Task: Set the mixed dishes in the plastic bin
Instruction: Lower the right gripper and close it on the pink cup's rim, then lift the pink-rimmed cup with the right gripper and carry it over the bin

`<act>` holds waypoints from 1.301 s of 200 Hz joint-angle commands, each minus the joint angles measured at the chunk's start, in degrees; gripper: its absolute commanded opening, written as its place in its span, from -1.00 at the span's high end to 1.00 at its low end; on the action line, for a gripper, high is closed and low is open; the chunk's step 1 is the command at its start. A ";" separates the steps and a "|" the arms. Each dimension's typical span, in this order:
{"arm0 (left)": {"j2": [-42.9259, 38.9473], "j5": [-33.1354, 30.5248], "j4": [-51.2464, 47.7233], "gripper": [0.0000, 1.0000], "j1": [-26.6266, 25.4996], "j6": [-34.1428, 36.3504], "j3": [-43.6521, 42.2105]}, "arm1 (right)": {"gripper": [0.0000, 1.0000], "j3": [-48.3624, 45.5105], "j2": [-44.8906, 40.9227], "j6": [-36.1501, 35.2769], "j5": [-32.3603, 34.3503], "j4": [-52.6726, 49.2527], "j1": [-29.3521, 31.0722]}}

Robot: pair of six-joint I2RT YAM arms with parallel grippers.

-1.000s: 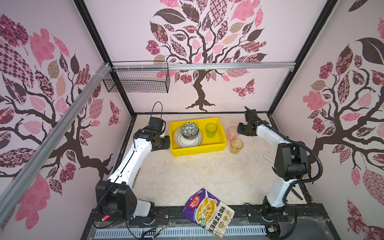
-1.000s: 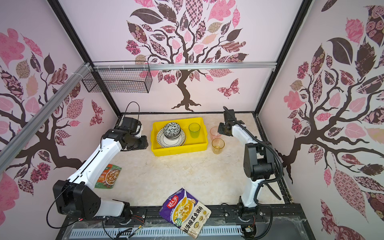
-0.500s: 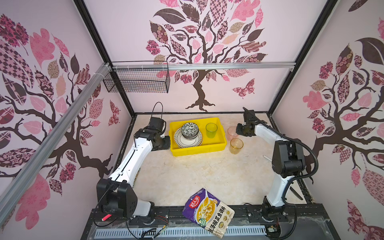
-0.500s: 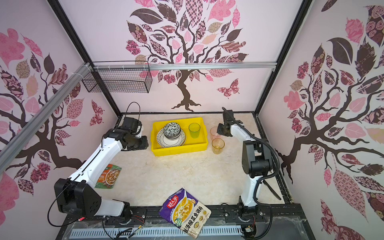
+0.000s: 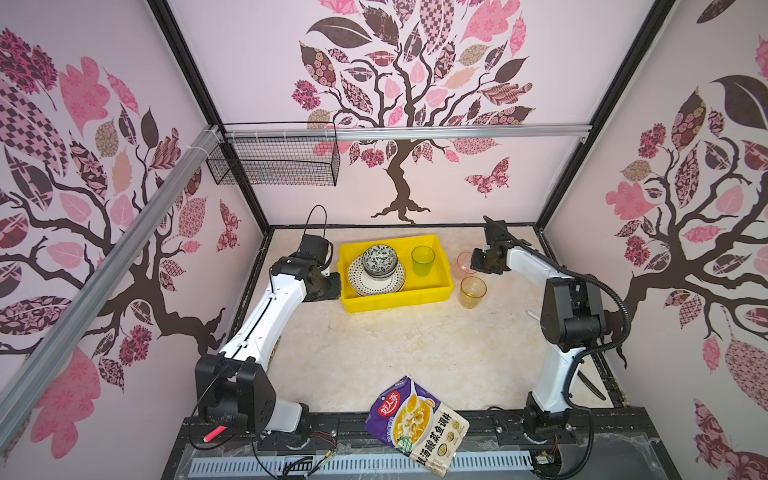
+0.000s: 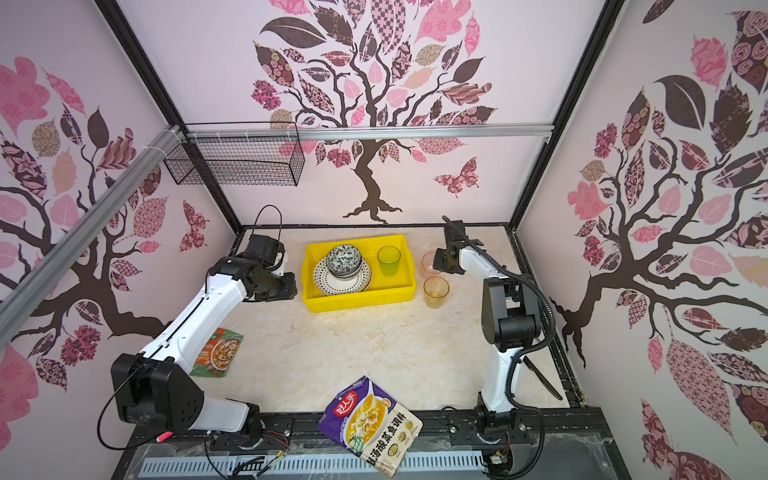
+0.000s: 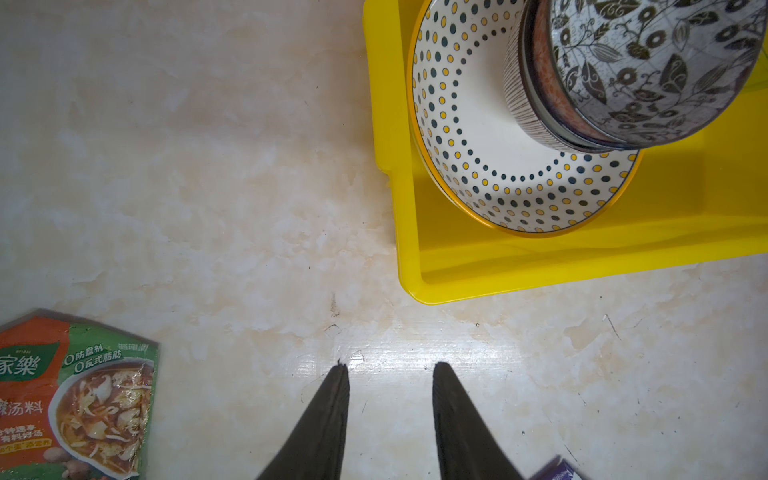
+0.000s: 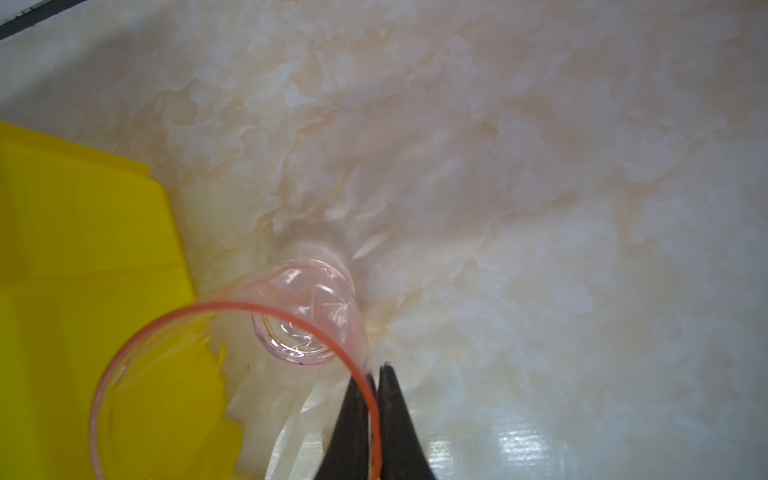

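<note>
Right of centre, our right gripper (image 5: 475, 262) pinches the pink tumbler (image 5: 463, 266), left gripper (image 7: 390, 370) parted, empty; we should lift straight, then over the plastic bin (image 5: 395, 298) wall.

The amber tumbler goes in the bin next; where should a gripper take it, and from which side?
Probably the rim, from above: the amber tumbler stands upright and open-mouthed, so one finger can go inside, one outside, as the right gripper pinches the pink tumbler.
</note>
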 commanded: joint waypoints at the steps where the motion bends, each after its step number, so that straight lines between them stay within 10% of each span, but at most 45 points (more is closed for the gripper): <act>1: -0.26 -0.44 0.11 0.25 -0.18 0.91 1.60 | 1.00 3.04 1.01 0.00 0.93 -1.65 0.16; 260: -3.80 -0.08 -0.03 0.24 -0.24 0.29 0.01 | 1.00 4.67 -10.58 0.41 -3.19 0.02 0.46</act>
